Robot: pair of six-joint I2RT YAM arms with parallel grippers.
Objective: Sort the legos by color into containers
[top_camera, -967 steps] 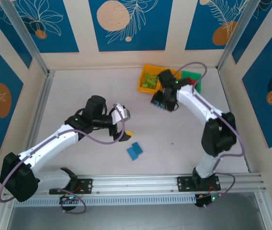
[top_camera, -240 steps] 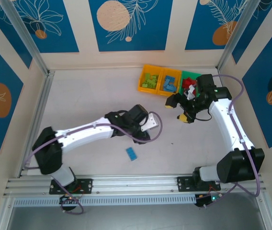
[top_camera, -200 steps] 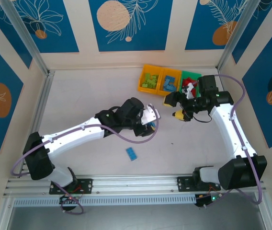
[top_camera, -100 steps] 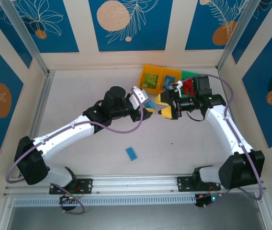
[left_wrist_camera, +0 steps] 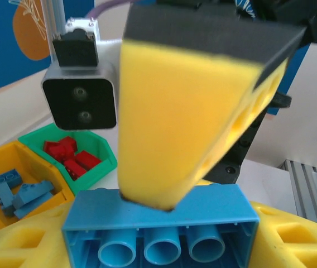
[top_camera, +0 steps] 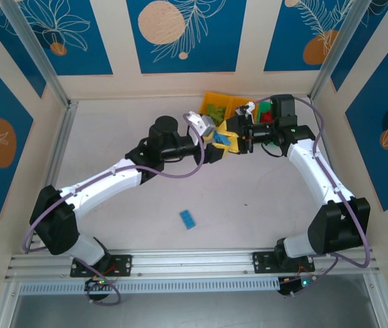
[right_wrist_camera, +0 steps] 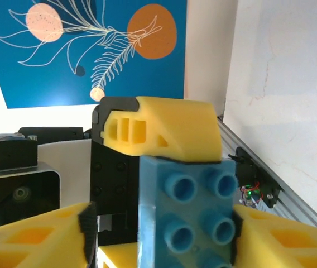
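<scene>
Two pincers meet on one brick, just near the containers

The left pincer (top_camera: 216, 140), earlier over the near middle of the surface (top_camera: 126, 123), is now raised at the far side, clamping a blue lego (top_camera: 223, 139). The right pincer (top_camera: 233, 137) is raised near the containers (top_camera: 211, 101); its jaws, wide a second ago, now close on the same brick.

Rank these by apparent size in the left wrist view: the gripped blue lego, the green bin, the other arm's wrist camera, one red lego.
1. blue lego, though it sits nearest the lens, which inflates it.
2-3. green bin and wrist camera: they look about alike, so unranked.
4. red lego, clearly smallest.
</scene>
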